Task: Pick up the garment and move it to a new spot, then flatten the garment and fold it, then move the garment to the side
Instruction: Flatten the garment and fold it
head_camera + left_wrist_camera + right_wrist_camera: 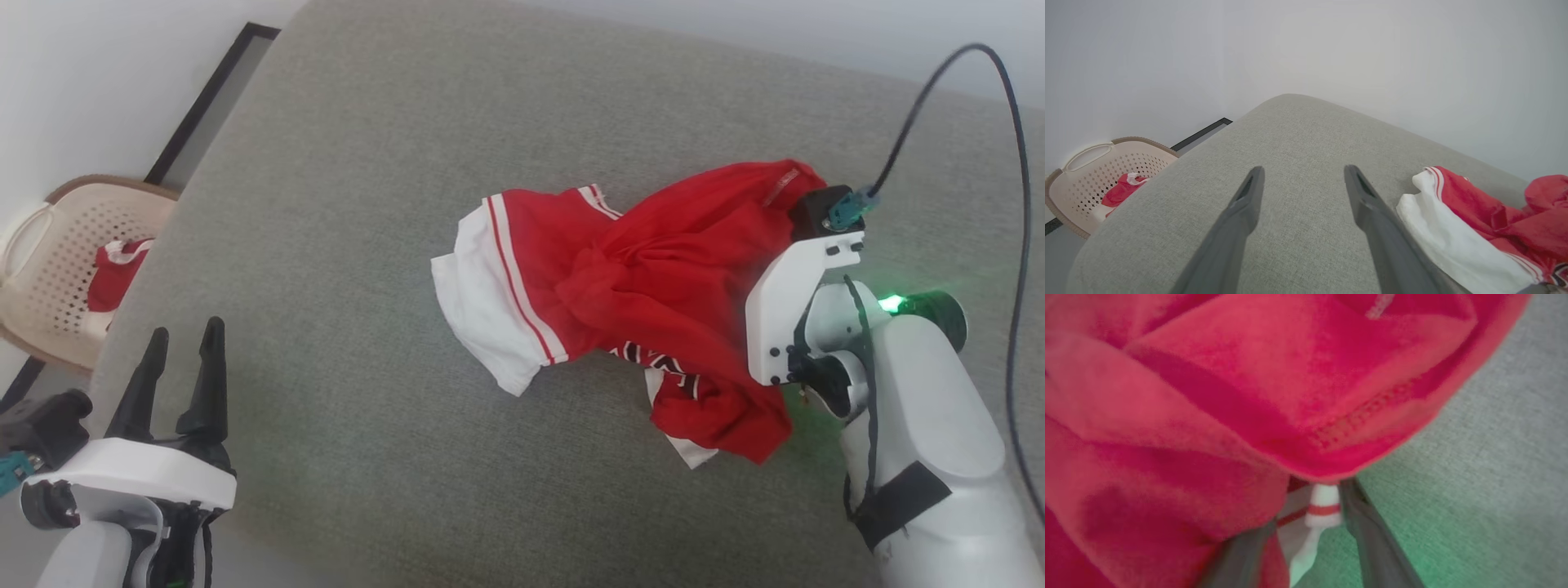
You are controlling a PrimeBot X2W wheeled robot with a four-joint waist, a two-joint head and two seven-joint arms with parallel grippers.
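Most of the cushion (367,163) lies bare from 9 to 12 o'clock in the head view, the crumpled shirt (653,269) sitting toward 3 o'clock, well in from the far and left edges. Left end effector (186,327) hangs spread and empty at 8 o'clock by the near edge; right end effector (1310,498) has fingers apart, tips under the shirt's hem, at 4 o'clock. A basket (57,245) stands beyond the 9 o'clock edge.

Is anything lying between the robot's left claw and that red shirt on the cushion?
Nothing visible. Only bare grey cushion lies between the open left gripper and the shirt, whose white sleeve is nearest. The laundry basket sits off past the cushion's left edge.
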